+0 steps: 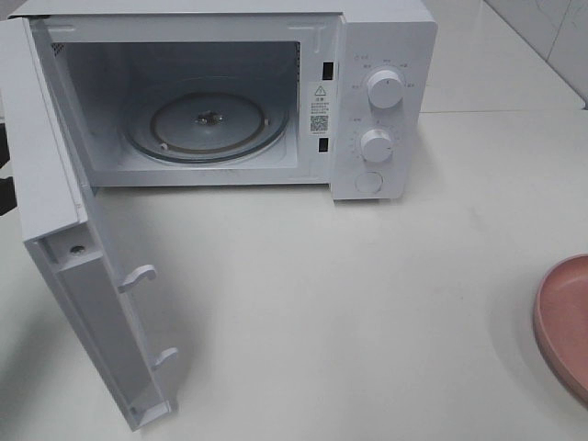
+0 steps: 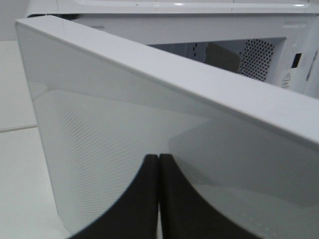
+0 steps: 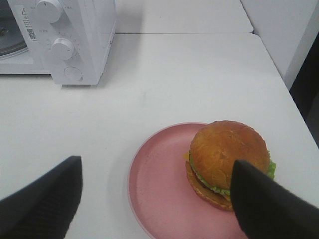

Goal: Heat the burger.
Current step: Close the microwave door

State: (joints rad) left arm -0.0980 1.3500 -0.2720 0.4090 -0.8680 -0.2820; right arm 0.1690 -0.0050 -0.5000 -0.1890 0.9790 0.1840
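- White bench point(image 1: 367, 303), smooth and pale, fills the high view and carries everything in the scene.
- At the bench's left edge, the white microwave door point(image 1: 87, 303) stands swung fully open, its inner face turned toward the middle of the bench, with two hook-shaped latches sticking out of it.
- The left claw point(image 2: 158, 199) shows only in its own wrist view: two dark fingers pressed flat together with nothing between them, just beside the outer face of the open door. Whether they touch the door cannot be told.
- Along the back edge, left of centre, sits the white microwave point(image 1: 220, 92), its cavity open to view.
- A round glass turntable point(image 1: 207, 124) lies on the cavity floor with nothing on it.
- To the right of the cavity is the control panel, with an upper knob point(image 1: 384, 89), a lower knob point(image 1: 377, 144) below it and a round button point(image 1: 368, 182) at the bottom.
- The middle of the bench in front of the microwave is bare white surface.
- At the right edge of the bench, toward the front, lies a round pink plate point(image 1: 568, 322), cut off by the frame in the high view.
- The burger point(image 3: 227, 162) sits on the far-right part of that plate, upright, with a golden-brown bun and a frill of green lettuce; it is seen only in the right wrist view.
- The right claw point(image 3: 159, 199) hangs above the bench, facing the plate, with its dark fingers spread wide, one on each side, holding nothing; one fingertip overlaps the burger's edge in that view, and contact cannot be told.
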